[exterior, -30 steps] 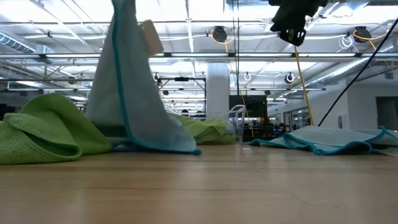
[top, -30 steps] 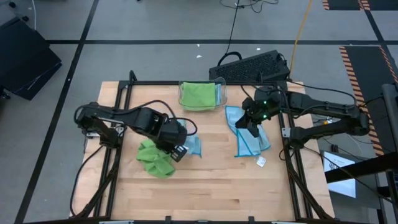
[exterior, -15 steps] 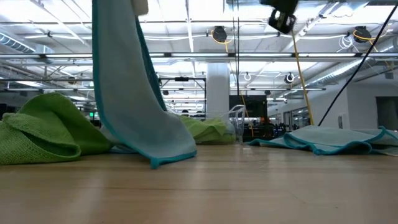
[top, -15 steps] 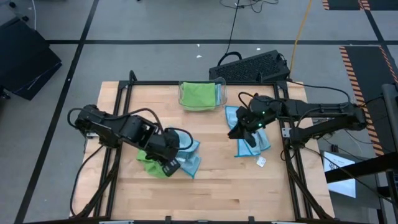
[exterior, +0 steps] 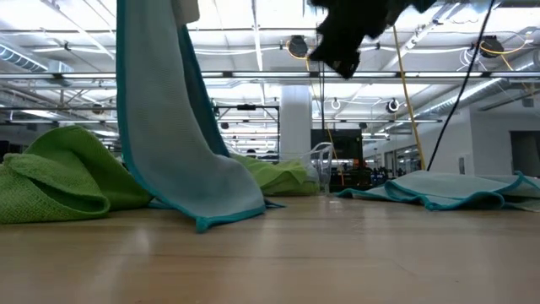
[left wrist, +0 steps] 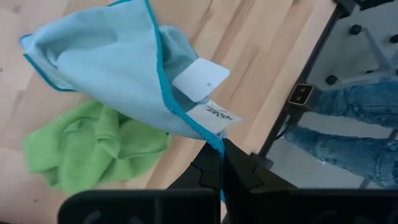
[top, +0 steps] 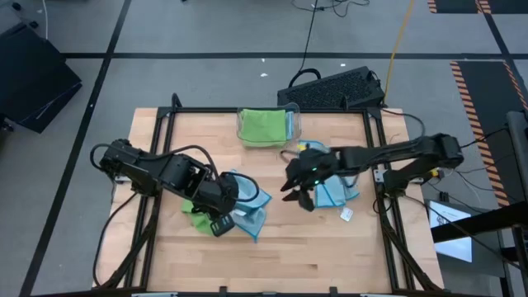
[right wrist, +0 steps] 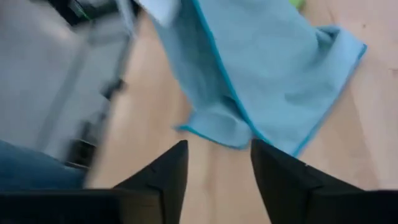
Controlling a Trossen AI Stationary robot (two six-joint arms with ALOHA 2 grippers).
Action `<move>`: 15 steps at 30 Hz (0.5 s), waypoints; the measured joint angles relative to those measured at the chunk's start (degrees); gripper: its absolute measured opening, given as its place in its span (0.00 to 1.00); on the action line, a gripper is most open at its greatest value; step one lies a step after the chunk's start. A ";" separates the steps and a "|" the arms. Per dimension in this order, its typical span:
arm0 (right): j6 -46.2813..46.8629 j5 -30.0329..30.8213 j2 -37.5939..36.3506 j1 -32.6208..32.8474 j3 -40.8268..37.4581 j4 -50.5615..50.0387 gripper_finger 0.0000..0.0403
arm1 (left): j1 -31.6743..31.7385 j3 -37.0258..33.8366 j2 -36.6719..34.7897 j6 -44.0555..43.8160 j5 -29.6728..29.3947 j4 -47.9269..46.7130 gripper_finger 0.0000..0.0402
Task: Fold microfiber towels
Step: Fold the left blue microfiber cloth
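Observation:
A light blue microfiber towel (exterior: 169, 127) hangs from my left gripper (left wrist: 221, 163), which is shut on it at the table's left middle (top: 223, 216). A crumpled lime green towel (top: 196, 213) lies beside and under it (exterior: 59, 177). A second blue towel (top: 334, 191) lies rumpled at the right, its white tag (top: 346, 214) on the wood. My right gripper (right wrist: 219, 168) hovers open between the two blue towels (top: 295, 194), above the table, touching nothing. My left gripper pinches the blue towel's teal-hemmed edge (left wrist: 217, 142) between its two shut fingers, right by the white tags (left wrist: 200, 79). The fingers come from above, pointing steeply down. The towel hangs slack below them, and its lower end (exterior: 215, 215) rests on the table.
A clear plastic bin (top: 294, 124) holding a green towel (top: 262, 125) stands at the far edge. A black case with a handle lies beyond the table. A person's legs in jeans (left wrist: 348, 124) show past the table's edge. Bare wood lies along the near edge (top: 272, 256).
My right gripper has swung from over the right blue towel toward the table's left and near edge, sinking toward the hanging towel. My left gripper first rose a little, turned and shifted toward the near edge, drawing the blue towel higher; its lower end stayed on the table.

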 joint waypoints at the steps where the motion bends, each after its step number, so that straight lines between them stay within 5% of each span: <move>1: -2.61 0.87 1.70 0.16 0.00 0.08 0.44 | 0.01 0.00 0.00 0.33 0.02 -0.27 0.00; 15: -27.58 -0.81 19.87 -0.01 0.00 6.69 0.47 | 0.04 0.00 0.00 1.04 0.02 -0.81 0.00</move>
